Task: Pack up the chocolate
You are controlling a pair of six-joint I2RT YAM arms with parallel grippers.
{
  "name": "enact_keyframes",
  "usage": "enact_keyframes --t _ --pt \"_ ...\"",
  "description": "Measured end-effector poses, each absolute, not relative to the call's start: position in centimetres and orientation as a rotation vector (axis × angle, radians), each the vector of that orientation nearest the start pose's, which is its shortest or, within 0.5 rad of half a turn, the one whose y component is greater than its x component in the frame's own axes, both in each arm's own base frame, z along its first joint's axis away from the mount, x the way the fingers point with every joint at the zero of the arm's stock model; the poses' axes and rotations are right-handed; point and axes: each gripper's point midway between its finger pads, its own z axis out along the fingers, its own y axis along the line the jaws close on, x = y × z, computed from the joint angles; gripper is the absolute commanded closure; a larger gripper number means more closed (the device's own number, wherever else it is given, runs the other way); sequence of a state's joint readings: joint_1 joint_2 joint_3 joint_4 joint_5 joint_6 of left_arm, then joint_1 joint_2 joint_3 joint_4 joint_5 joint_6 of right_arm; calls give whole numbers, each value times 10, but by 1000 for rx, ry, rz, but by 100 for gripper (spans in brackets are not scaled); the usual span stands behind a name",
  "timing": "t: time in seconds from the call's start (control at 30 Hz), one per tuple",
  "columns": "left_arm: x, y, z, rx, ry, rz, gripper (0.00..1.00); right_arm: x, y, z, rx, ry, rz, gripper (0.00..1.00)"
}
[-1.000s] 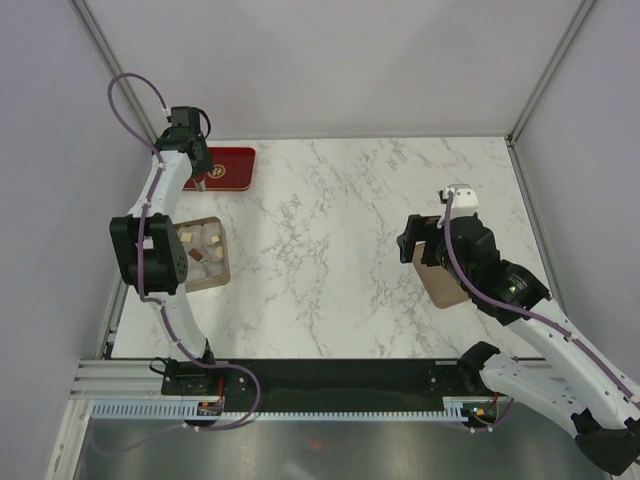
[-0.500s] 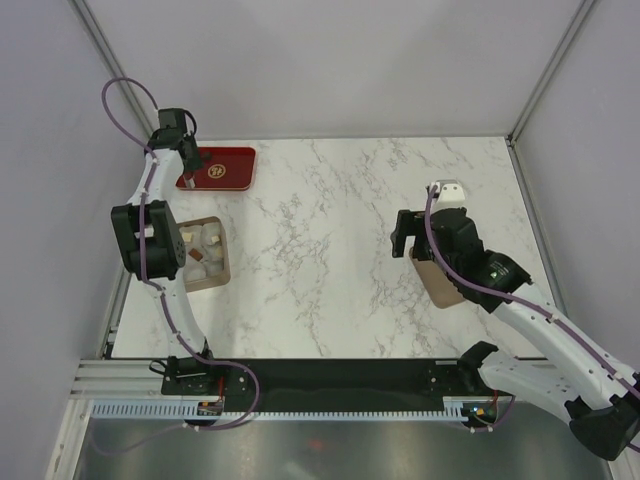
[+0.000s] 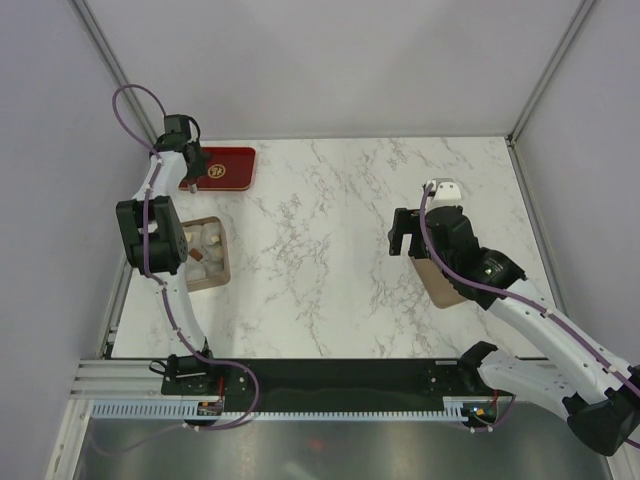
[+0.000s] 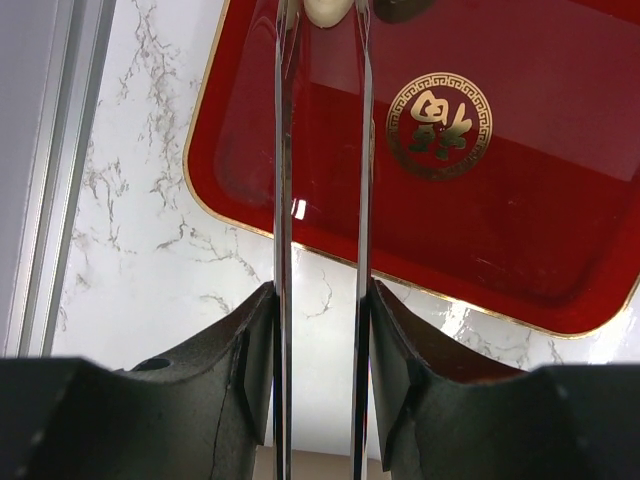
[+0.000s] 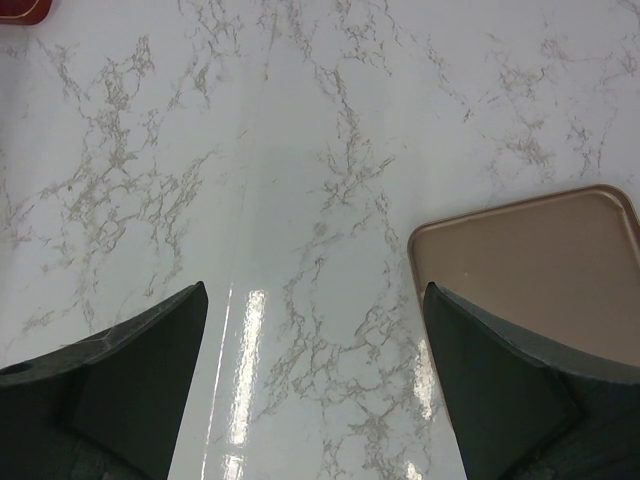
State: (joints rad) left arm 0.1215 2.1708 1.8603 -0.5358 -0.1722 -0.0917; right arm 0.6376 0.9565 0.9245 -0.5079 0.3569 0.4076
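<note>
A cream-white chocolate piece (image 4: 327,9) and a brown piece (image 4: 400,8) lie on the red tray (image 4: 500,230) at the top edge of the left wrist view. My left gripper (image 3: 190,172) hangs over the tray's left end. Its thin metal blades (image 4: 283,150) stand apart on either side of the cream piece, with a small gap on each side. Several more pieces (image 3: 207,240) lie in the tan box (image 3: 226,262) at the table's left edge. My right gripper (image 3: 404,236) is wide open and empty above bare marble (image 5: 320,250).
The flat tan-brown box lid (image 3: 442,287) lies on the table under my right arm, and in the right wrist view (image 5: 540,260) it sits beside the right finger. The tray's round gold emblem (image 4: 440,125) is right of the blades. A metal rail (image 4: 50,170) runs along the left edge.
My left gripper has moved lower over the tray's left end. My right gripper has moved left and slightly back, away from the lid.
</note>
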Motion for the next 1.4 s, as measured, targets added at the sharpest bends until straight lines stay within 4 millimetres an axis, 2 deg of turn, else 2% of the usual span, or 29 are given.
enact_keyframes --t 0.5,0.9,1.17,1.4 --pt "554 99 89 -324 2397 209 50 273 144 221 -25 2089 250 2" --pt "560 96 90 -305 2395 182 56 275 145 216 -29 2103 241 2" --pt "549 93 89 -306 2436 185 59 270 144 227 -8 2071 280 3" --pt "521 84 110 -332 2455 163 60 266 143 238 0 2041 313 3"
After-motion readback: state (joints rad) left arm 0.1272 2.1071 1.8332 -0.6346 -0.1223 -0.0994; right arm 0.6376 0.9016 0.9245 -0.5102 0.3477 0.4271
